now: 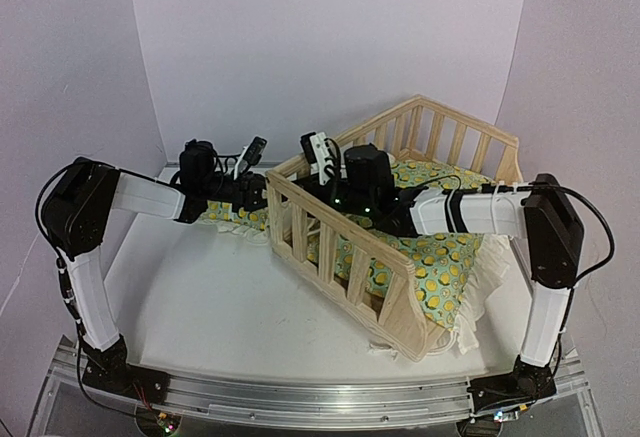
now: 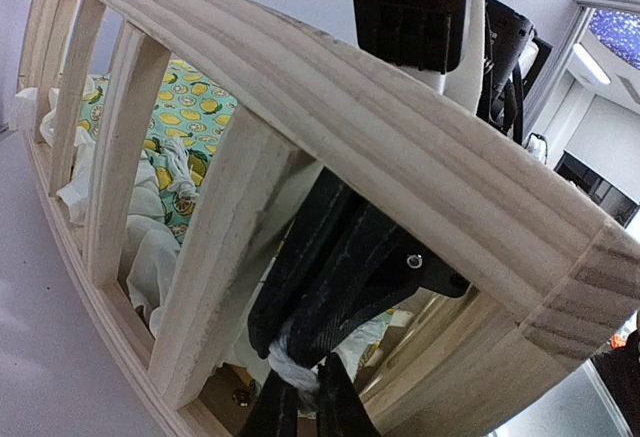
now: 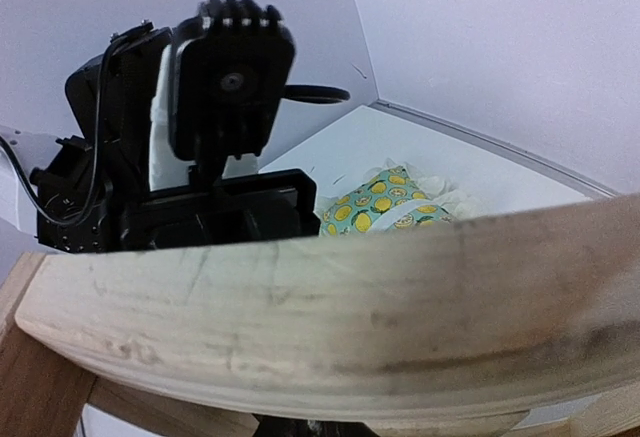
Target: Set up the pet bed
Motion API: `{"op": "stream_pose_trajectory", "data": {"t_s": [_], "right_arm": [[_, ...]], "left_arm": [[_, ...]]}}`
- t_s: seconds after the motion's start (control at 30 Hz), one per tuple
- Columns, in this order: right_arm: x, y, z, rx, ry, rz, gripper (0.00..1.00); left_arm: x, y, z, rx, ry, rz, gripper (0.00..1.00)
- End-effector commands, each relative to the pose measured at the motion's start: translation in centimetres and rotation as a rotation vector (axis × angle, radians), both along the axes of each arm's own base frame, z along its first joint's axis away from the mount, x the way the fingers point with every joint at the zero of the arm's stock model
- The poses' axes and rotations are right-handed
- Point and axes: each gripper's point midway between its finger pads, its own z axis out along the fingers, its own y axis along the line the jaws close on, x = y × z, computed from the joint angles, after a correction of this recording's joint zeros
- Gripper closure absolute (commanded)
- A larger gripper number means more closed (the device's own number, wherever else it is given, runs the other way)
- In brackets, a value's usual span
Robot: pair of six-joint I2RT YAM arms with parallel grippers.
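Your pale pine slatted pet bed stands on the white table, with its lemon-print cushion inside and the small matching pillow just outside its left corner. The left gripper and right gripper are both at that corner's top rail. The right one is most likely clamped on something thin; you cannot tell whether the left one is clamped.

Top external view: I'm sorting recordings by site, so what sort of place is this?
Probably a robotics lab cell, not a home: bare pale walls close around a white table, and an aluminium rail carries the left arm and right arm.

Pet bed and pillow on table
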Motion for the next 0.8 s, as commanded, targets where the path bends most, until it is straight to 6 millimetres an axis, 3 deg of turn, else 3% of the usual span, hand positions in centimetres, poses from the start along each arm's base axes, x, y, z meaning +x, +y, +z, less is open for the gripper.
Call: {"op": "stream_pose_trajectory", "data": {"t_s": [0.0, 0.07, 0.17, 0.3, 0.37, 0.43, 0.53, 0.6, 0.77], "right_arm": [[0.0, 1.0, 3.1, 0.054, -0.028, 0.004, 1.0], [-0.1, 0.3, 3.5, 0.017, 0.008, -0.023, 0.83], [-0.7, -2.5, 4.4, -0.061, 0.059, -0.066, 0.49], [-2.7, -6.9, 4.8, -0.145, 0.103, 0.054, 0.23], [-1.2, -9.6, 3.7, -0.219, 0.099, 0.037, 0.21], [0.8, -11.6, 3.8, -0.235, 0.09, 0.028, 0.22], [1.8, -12.1, 4.3, -0.294, -0.063, 0.108, 0.23], [2.6, -12.0, 3.3, -0.379, -0.176, 0.148, 0.23], [4.7, -10.9, 0.7, -0.521, -0.342, 0.237, 0.29]], "left_arm": [[-0.4, -0.4, 2.9, -0.052, -0.11, 0.006, 0.97], [0.1, -0.2, 2.5, -0.047, -0.095, 0.027, 1.0], [2.2, 1.1, 1.3, -0.028, -0.045, 0.138, 1.0], [5.3, 3.9, -0.8, 0.002, 0.023, 0.319, 1.0], [6.6, 5.0, -1.6, 0.012, 0.074, 0.396, 1.0], [7.5, 5.4, -2.1, 0.016, 0.129, 0.441, 1.0], [9.1, 6.0, -3.6, 0.038, 0.246, 0.544, 1.0], [11.0, 6.8, -5.9, 0.102, 0.332, 0.661, 1.0], [12.4, 6.9, -9.8, 0.176, 0.466, 0.695, 1.0]]}}
